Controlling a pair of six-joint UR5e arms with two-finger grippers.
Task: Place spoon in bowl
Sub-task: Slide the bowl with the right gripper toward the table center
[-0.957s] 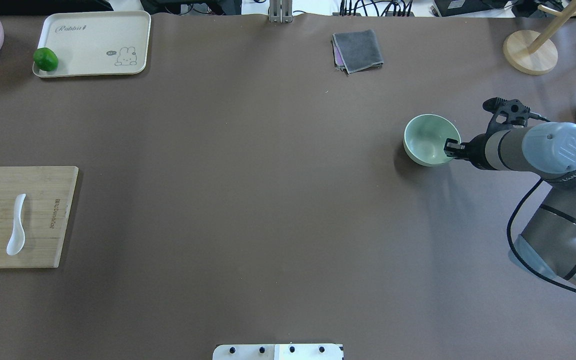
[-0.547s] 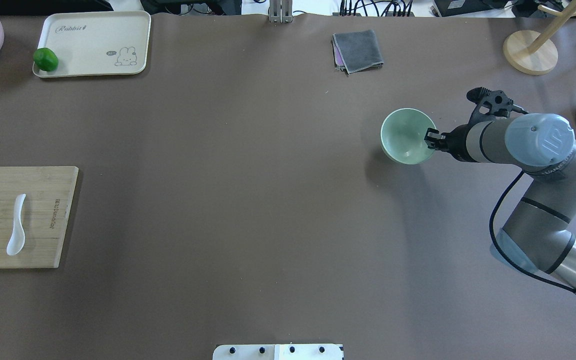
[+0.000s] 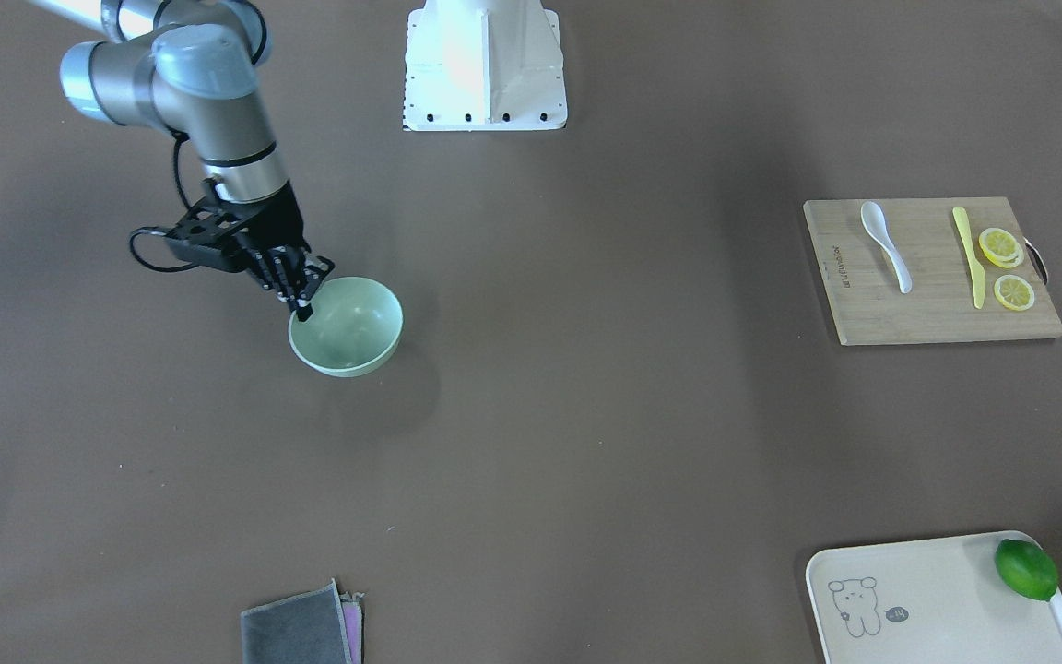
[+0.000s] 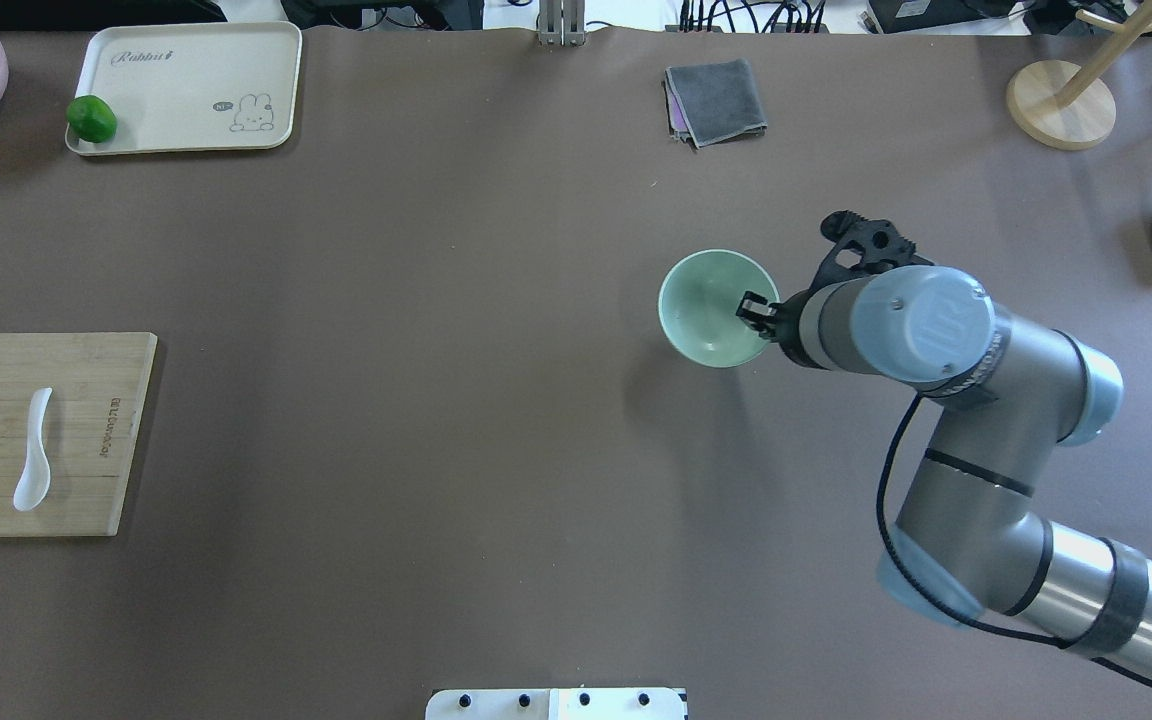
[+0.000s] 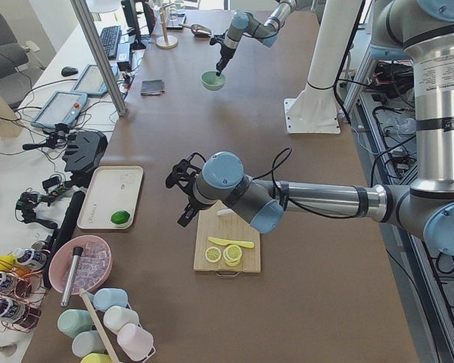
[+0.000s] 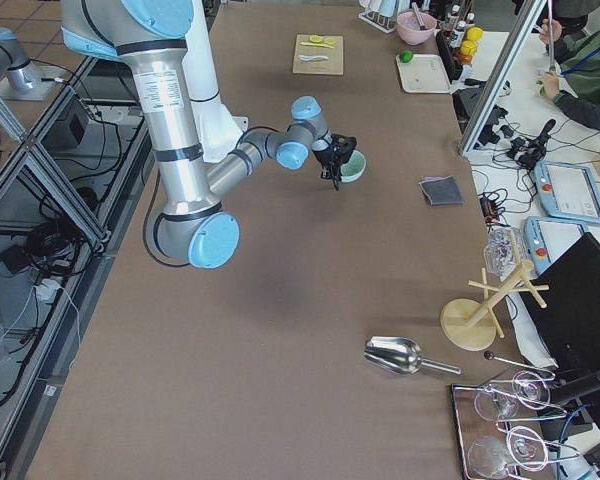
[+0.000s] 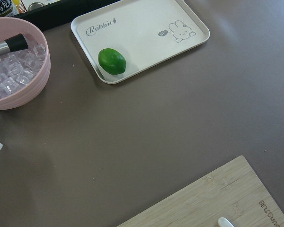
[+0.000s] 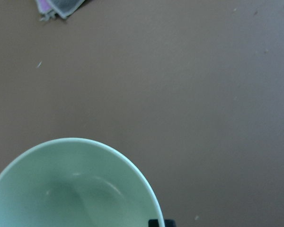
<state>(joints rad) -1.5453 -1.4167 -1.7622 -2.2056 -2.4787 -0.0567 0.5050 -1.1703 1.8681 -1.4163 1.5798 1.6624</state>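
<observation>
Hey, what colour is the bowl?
The bowl is pale mint green, seen best in the overhead view.

Silver arm (image 4: 968, 455), pale-blue caps (image 4: 921, 322), black gripper (image 4: 756, 312)

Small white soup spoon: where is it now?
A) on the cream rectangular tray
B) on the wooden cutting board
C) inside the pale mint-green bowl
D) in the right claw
B: the small white soup spoon lies flat on the wooden cutting board, beside the slim yellow plastic knife.
</observation>
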